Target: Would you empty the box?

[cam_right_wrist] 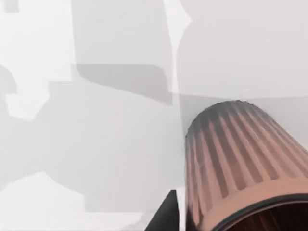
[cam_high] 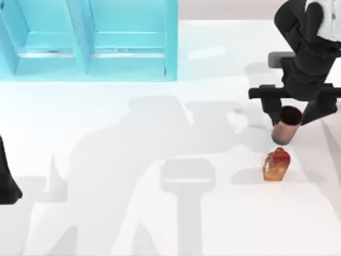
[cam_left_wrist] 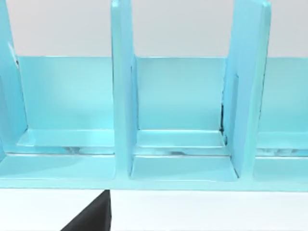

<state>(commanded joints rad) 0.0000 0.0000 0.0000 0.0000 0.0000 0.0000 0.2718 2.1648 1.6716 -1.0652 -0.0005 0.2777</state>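
The light-blue box (cam_high: 128, 58) with upright dividers stands at the back left of the table, and the left wrist view faces its compartments (cam_left_wrist: 183, 168) from the front. My right gripper (cam_high: 292, 114) is at the right side, shut on a ribbed brown-pink cup (cam_high: 285, 130). The cup is tilted and sits close in the right wrist view (cam_right_wrist: 240, 159). Just in front of the cup, a small orange bottle with a red cap (cam_high: 276, 164) lies on the table. My left arm (cam_high: 8, 184) stays parked at the left edge.
The white table (cam_high: 160, 224) stretches open across the middle and front, crossed only by the arms' shadows. The box's right wall (cam_high: 171, 42) is well to the left of the right arm.
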